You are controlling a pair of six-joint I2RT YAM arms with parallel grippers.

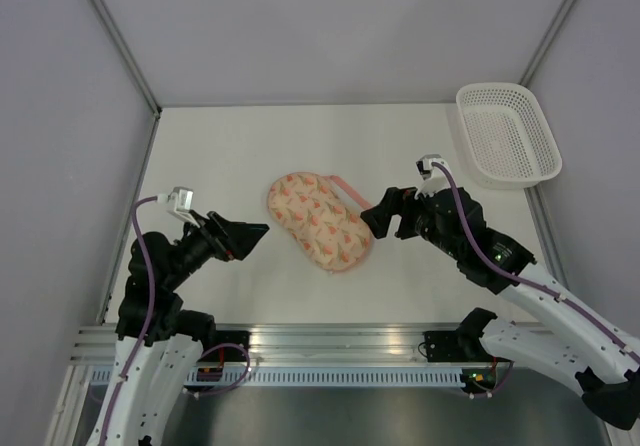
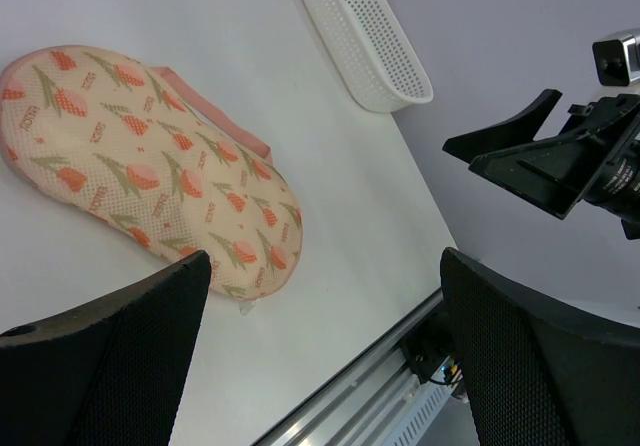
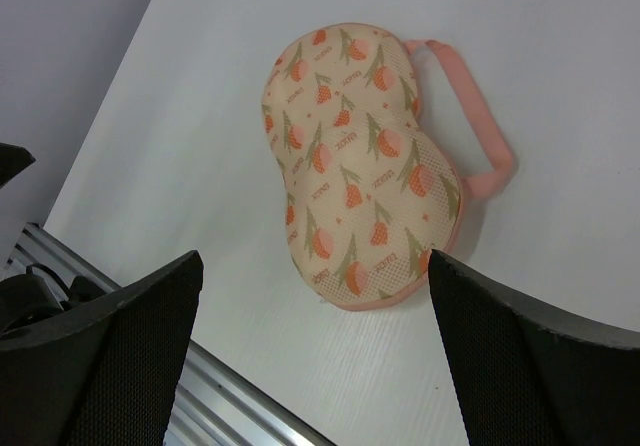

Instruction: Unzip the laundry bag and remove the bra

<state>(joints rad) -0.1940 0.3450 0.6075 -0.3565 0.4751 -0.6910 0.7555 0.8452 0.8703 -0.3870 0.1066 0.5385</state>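
Observation:
The laundry bag (image 1: 318,220) is a cream dome-shaped pouch with orange-pink motifs and a pink loop. It lies zipped shut in the middle of the table, also seen in the left wrist view (image 2: 150,171) and the right wrist view (image 3: 360,181). The bra is hidden. My left gripper (image 1: 255,234) is open and empty, held above the table just left of the bag. My right gripper (image 1: 375,216) is open and empty, held just right of the bag near its loop (image 1: 350,191).
A white plastic lattice basket (image 1: 506,134) stands at the far right of the table, also in the left wrist view (image 2: 365,36). The aluminium rail (image 1: 330,341) runs along the near edge. Grey walls enclose the table.

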